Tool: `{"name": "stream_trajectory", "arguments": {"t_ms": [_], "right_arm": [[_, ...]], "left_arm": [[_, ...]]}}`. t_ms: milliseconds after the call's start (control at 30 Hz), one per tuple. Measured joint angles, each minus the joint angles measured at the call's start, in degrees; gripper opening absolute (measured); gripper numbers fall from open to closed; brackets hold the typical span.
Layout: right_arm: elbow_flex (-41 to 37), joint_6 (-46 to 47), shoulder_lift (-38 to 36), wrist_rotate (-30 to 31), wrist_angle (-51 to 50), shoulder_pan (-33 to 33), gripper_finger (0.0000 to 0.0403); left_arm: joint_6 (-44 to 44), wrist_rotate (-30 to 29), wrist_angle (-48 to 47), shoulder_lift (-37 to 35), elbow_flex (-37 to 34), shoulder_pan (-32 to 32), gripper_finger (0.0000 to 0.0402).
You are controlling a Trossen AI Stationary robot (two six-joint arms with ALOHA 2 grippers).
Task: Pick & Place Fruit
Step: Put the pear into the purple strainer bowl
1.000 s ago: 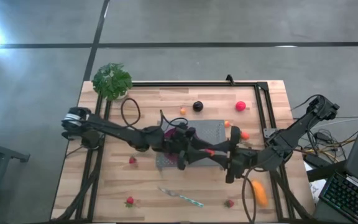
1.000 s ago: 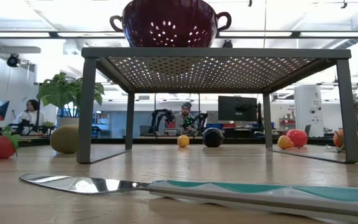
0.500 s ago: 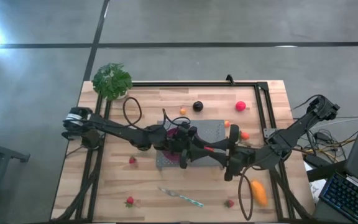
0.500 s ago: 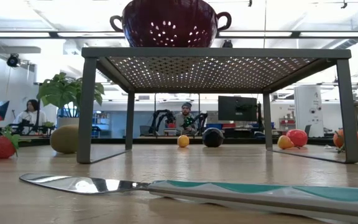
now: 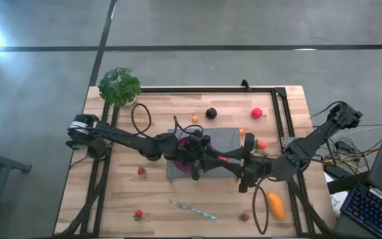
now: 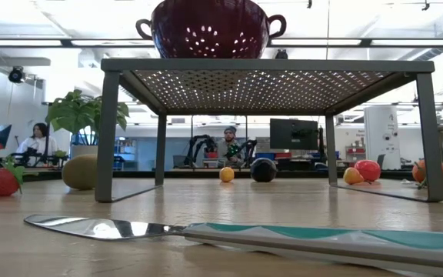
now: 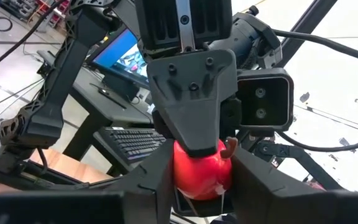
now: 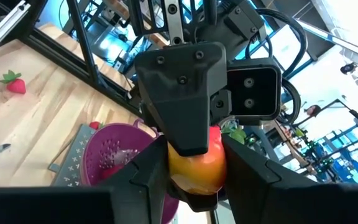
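Note:
A red-and-orange fruit (image 5: 221, 159) with a brown stem hangs in the air above the grey mesh rack (image 5: 229, 138). My left gripper (image 5: 212, 158) comes at it from the table's left, my right gripper (image 5: 233, 160) from the right. Both are shut on it, tip to tip. The left wrist view shows the fruit (image 7: 201, 173) red. The right wrist view shows it (image 8: 195, 167) orange. A purple colander (image 5: 187, 142) stands on the rack, partly under my left arm. My left gripper pinches the fruit's two sides (image 7: 182, 175) between its fingers (image 7: 157, 183), coming about level from the table's left. The fruit is lifted clear, above the rack. My right gripper pinches the fruit's sides (image 8: 178, 169) between its fingers (image 8: 244, 175), coming about level from the table's right. Its jaws stand crosswise to the left gripper's, so each gripper's finger covers the fruit's top in the other's wrist view.
On the table lie a dark plum (image 5: 211, 113), a pink-red ball (image 5: 256, 113), small orange pieces (image 5: 195, 119) (image 5: 261, 144), strawberries (image 5: 141, 170) (image 5: 138, 214) (image 5: 245, 216), an oblong orange fruit (image 5: 277, 206), a kiwi (image 6: 81, 171) and a knife (image 5: 192, 210). A plant (image 5: 119, 86) stands far left.

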Motion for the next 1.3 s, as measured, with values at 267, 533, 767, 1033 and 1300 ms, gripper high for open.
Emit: {"name": "stream_trajectory", "arguments": {"t_ms": [267,533,767,1033,1300], "right_arm": [[-0.02,5.25,-1.03,3.92,-2.30,0.33,0.0184],[-0.02,18.34,-5.18,7.05,-14.33,1.90,0.0276],[-0.02,35.51,-10.63,6.88,-31.66,2.27,0.0320],[-0.02,51.83,-15.46,7.51,-48.06,2.27,0.0329],[-0.72,56.41,-18.26,7.74,-52.84,2.10,0.0298]], "left_arm": [[-0.02,0.46,0.15,-0.23,0.04,0.17,0.0124],[3.16,3.43,-7.89,-3.74,0.04,1.42,0.0120],[6.56,2.42,-30.58,-12.11,0.04,2.23,0.0123],[7.21,-3.91,-54.32,-19.67,0.04,2.21,0.0125],[9.24,-4.07,-60.64,-18.88,0.07,2.21,0.0124]]}}
